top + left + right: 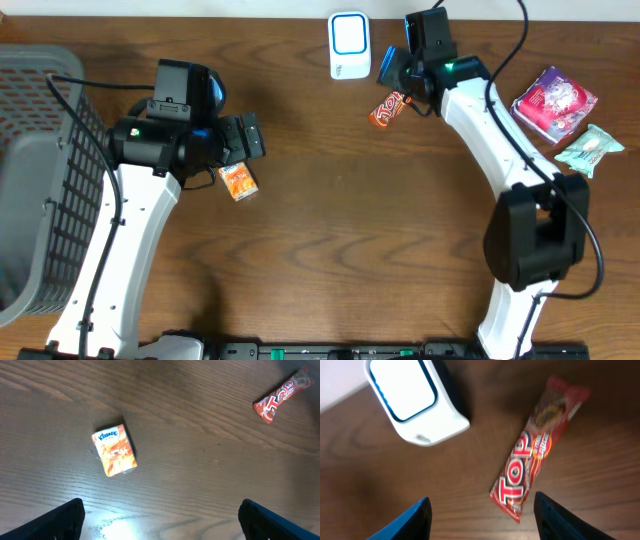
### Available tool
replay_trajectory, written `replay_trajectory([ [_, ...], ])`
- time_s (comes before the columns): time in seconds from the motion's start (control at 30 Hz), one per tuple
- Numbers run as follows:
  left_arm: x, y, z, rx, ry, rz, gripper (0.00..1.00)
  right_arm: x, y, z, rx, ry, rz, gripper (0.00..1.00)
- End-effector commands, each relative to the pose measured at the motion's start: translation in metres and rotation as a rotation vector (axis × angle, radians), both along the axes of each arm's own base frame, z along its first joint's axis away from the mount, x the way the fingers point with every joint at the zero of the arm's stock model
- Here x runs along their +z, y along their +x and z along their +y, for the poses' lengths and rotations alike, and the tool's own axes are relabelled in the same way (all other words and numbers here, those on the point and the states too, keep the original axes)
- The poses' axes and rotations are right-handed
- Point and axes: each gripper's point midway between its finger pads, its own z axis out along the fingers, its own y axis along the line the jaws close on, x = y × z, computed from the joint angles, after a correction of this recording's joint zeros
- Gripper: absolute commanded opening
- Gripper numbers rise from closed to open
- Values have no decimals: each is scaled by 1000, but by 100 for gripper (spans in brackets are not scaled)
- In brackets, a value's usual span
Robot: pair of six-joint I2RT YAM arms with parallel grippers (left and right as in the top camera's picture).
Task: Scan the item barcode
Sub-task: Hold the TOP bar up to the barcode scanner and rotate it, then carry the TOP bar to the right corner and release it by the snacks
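**A:** Step in hand?
**B:** Item: candy bar (535, 455), lying loose on the tabletop (350, 250) near the scanner (412, 397), label up. Right claw (485, 517): open, hovering over it, gripping nothing. Left claw (160, 520): wide open above the tissue pack (115, 450), empty.
**A:** Next move?
**B:** You likely need to grip the bar and face its barcode to the scanner window. The blurred wrist view shows no barcode.
**A:** Obstacles?
**B:** Basket (40, 180), pink packet (555, 102), green packet (590, 150): all well apart. Nothing blocks you.

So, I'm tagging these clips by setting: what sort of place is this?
Likely a mock shop checkout: a white barcode scanner, a grey wire basket and a red wrapped snack bar.
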Motion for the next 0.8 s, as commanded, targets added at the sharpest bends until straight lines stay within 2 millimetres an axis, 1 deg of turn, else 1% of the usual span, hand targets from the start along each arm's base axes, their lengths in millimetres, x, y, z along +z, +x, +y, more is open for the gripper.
replay_trajectory([
  [0.0, 1, 1, 2, -1, 8, -2, 98, -21, 8, 0, 11, 70, 98, 61],
  [0.13, 1, 1, 2, -1, 8, -2, 98, -47, 12, -13, -18, 53, 189, 62],
  [0.37, 1, 1, 2, -1, 8, -2, 98, -87, 26, -13, -19, 85, 221, 59],
  [0.43, 1, 1, 2, -1, 8, -2, 98, -92, 32, -10, -15, 86, 203, 59],
  [0.47, 1, 1, 1, -1, 8, -2, 98, -90, 38, -7, -12, 90, 173, 59],
  [0.5, 1, 1, 2, -1, 8, -2, 98, -89, 41, -7, -24, 88, 163, 60],
  [0.6, 1, 1, 2, -1, 8, -2, 98, -91, 42, -14, -83, 48, 158, 59],
  [0.7, 1, 1, 1, -1, 8, -2, 98, -103, 38, -25, -130, -22, 179, 59],
  [0.73, 1, 1, 2, -1, 8, -2, 98, -112, 36, -25, -132, -34, 195, 60],
  [0.77, 1, 1, 2, -1, 8, -2, 98, -115, 33, -26, -131, -38, 210, 59],
])
